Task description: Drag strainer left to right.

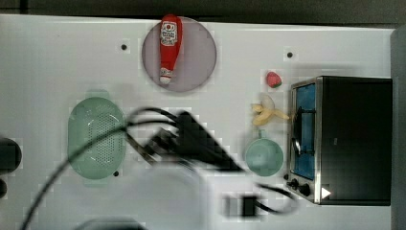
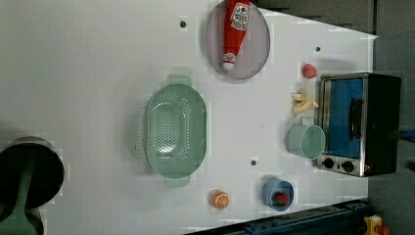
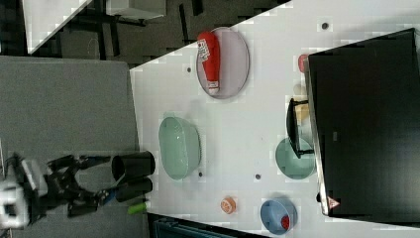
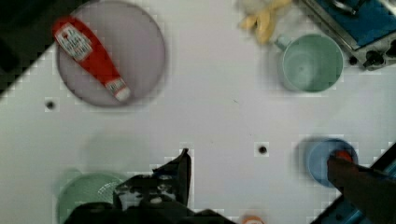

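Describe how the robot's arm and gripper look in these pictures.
In the top view the arm is a pale, blurred shape trailing black cables. In the wrist view the gripper has black fingers, one speckled with pale patches.

White desk point(image 2: 98, 58) bearing distractor items. Ketchup bottle point(image 2: 234, 29) lies across a round grey plate point(image 2: 257, 54) at 12 o'clock of the left view. Toaster oven point(image 2: 359, 122) with blue door at 3 o'clock; strawberry point(image 2: 309, 71), peeled banana point(image 2: 303, 103) and green cup point(image 2: 306, 141) sit just beside it. Orange half point(image 2: 219, 199) and blue bowl point(image 2: 277, 195) at 5 o'clock, near the desk edge.
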